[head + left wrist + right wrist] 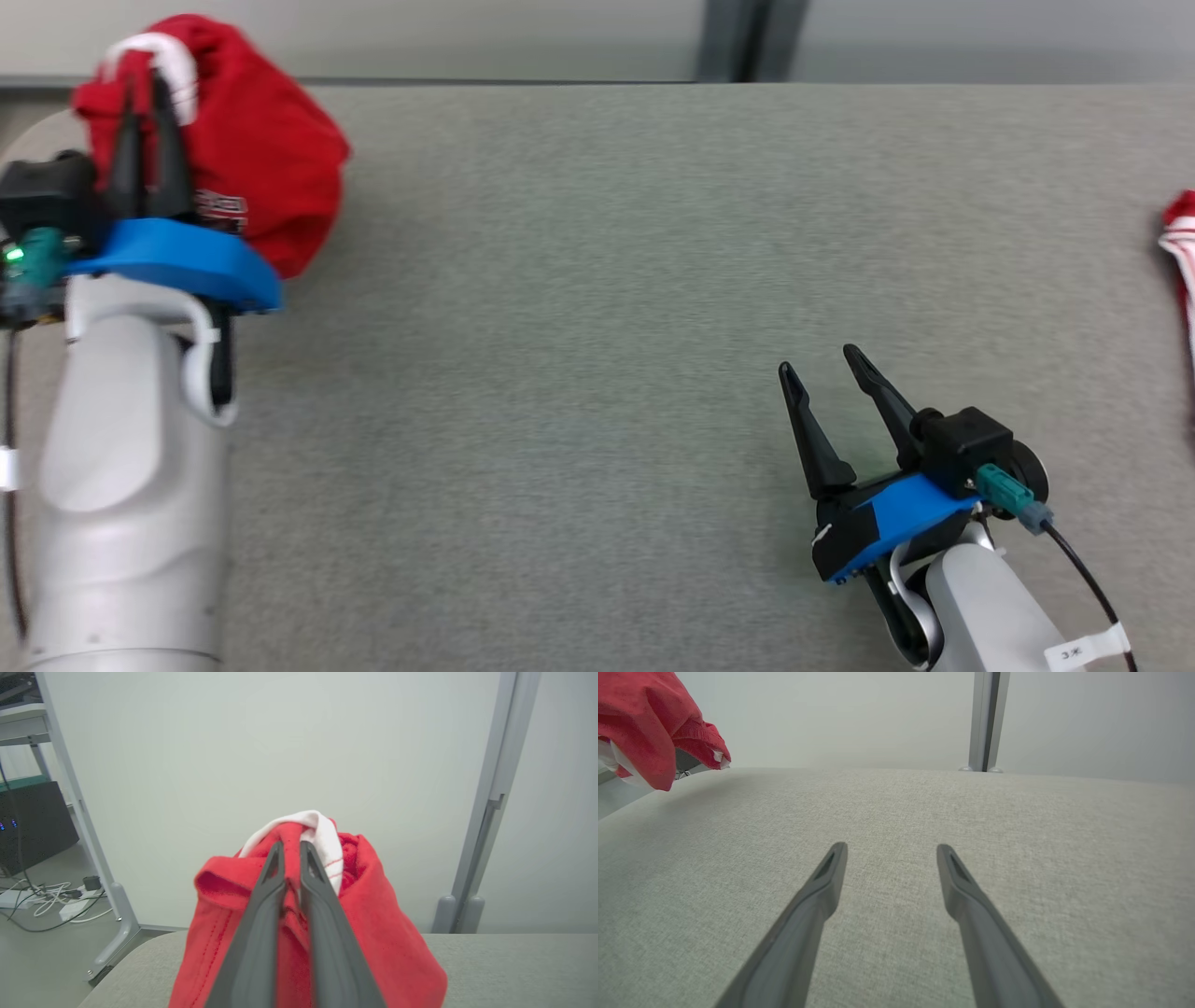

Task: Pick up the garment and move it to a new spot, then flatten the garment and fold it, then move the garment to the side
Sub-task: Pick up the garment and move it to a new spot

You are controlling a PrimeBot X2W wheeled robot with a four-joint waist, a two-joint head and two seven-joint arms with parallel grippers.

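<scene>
Far-left corner of counter (597,280): L jaws closed tight on the garment (271,159). Fingers (261,914) pinch a fold of red cloth just beside a white trim (322,835), w/ no gap betw. tips beyond the cloth itself. Garment is bunched and hangs as one lump below the pinch pt. Right wrist view suggests the lump is clear of the surface; contact at its low edge not confirmed. No long axis readable in this state. A printed patch (222,210) faces the front edge.

Key relation: garment is already in L jaws, so the coming move, as judged, is a carry. Bare counter lies to the right of the lump, toward ctr. Drop spot should leave room on all sides for flattening; the corner does not.

Front-right area: R jaws wide apart, nothing betw. fingers (810,429), low over bare counter, tips aimed at far edge. They are well apart from the garment; L jaws are the nearer by far. R jaws would need to reach left to assist w/ spreading.

Right edge: a striped cloth (1178,252), red & white, cut off by frame; type not determinable. Not to be confused w/ task item.

Count: garment in grip 1; striped cloth 1; jaws 2 sets (1 holding, 1 empty); counter 1.
</scene>
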